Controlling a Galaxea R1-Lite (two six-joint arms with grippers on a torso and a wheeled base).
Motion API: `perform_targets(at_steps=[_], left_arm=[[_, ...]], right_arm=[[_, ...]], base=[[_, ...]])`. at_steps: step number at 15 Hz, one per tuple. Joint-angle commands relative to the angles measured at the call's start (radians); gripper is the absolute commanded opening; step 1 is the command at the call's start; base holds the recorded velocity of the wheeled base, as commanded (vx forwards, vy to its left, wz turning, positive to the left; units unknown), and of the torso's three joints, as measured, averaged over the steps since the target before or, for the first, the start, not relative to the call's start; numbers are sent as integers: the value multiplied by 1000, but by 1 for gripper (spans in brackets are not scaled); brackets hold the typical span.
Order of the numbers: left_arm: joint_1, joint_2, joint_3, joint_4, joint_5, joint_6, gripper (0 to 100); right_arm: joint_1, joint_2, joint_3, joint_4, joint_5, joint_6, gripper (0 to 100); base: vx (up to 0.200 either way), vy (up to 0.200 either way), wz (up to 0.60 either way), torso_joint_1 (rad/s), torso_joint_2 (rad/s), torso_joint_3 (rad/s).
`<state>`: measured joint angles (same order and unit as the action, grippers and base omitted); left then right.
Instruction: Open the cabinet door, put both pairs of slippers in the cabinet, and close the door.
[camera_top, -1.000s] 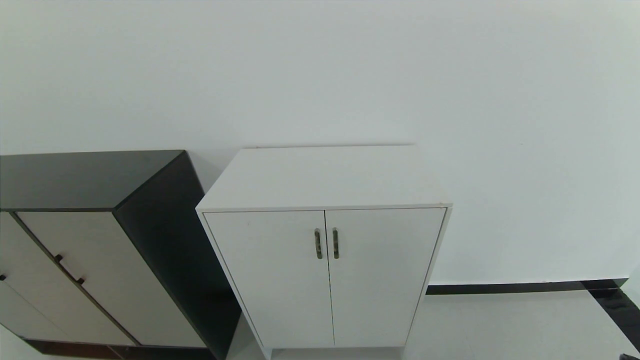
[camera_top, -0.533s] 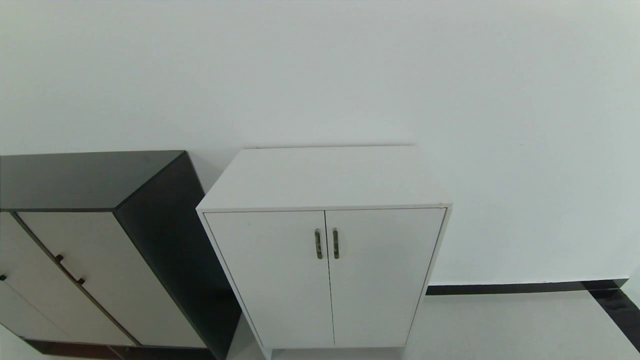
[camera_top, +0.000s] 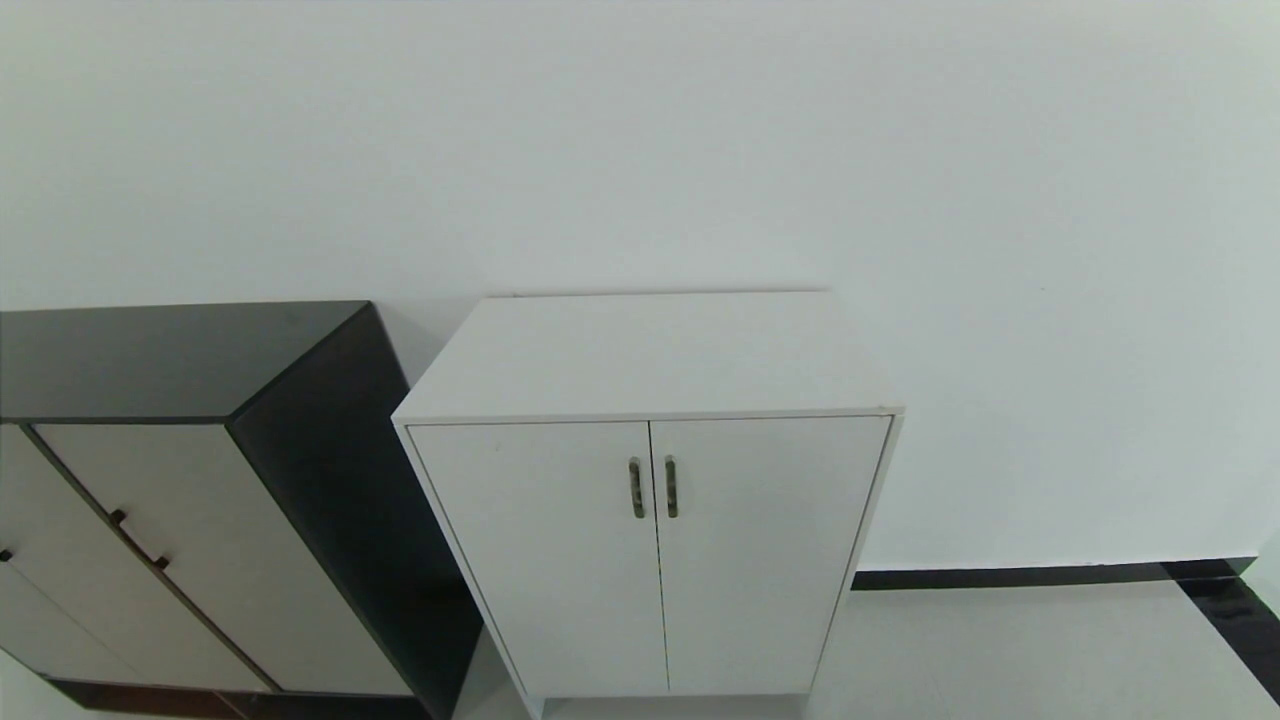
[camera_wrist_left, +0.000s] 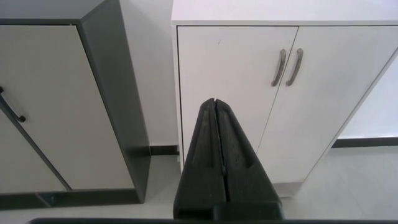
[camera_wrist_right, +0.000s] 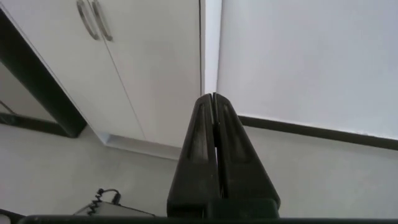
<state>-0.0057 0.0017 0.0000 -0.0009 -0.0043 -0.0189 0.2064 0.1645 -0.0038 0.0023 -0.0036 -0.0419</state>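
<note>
you have the white cabinet (camera_top: 560, 560) standing on the floor against the wall, straight ahead in the head view, with both of its doors shut. its two handles (camera_top: 636, 487) sit upright side by side at the seam where the doors meet, near the top. just beside it, on the robot's left, stands a dark cabinet (camera_top: 330, 480) with pale doors, also shut. a black skirting strip (camera_top: 1050, 576) runs along the foot of the wall to the right of the white cabinet. your left claw (camera_wrist_left: 215, 102) is clenched, fingers pressed together with nothing between them, pointing toward the left door and well apart from it. your right claw (camera_wrist_right: 213, 96) is clenched too and empty, hanging above the floor (camera_wrist_right: 323, 168) near the cabinet's right front corner. in the right wrist view a small black box with a coiled cable (camera_wrist_right: 109, 208) lies on the floor.
</note>
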Motion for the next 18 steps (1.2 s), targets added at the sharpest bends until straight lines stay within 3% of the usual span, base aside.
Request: perform_targets(at_steps=[1,4,7,18], left_arm=[[0,0,0,-1,0,-1,0],[0,0,0,-1,0,-1,0],[0,0,0,-1,0,-1,0],[0,0,0,-1,0,5,0]], right_arm=[[-30,32,4,1,-3,-3,0],[-171,-22,4,1,-3,-4,0],[-205,-103,4,1,-3,-3,0],[-206,-163,4,1,-1,25,0]], base=[[0,0,0,0,0,0],[0,0,0,0,0,0],[0,0,0,0,0,0],[0,0,0,0,0,0]])
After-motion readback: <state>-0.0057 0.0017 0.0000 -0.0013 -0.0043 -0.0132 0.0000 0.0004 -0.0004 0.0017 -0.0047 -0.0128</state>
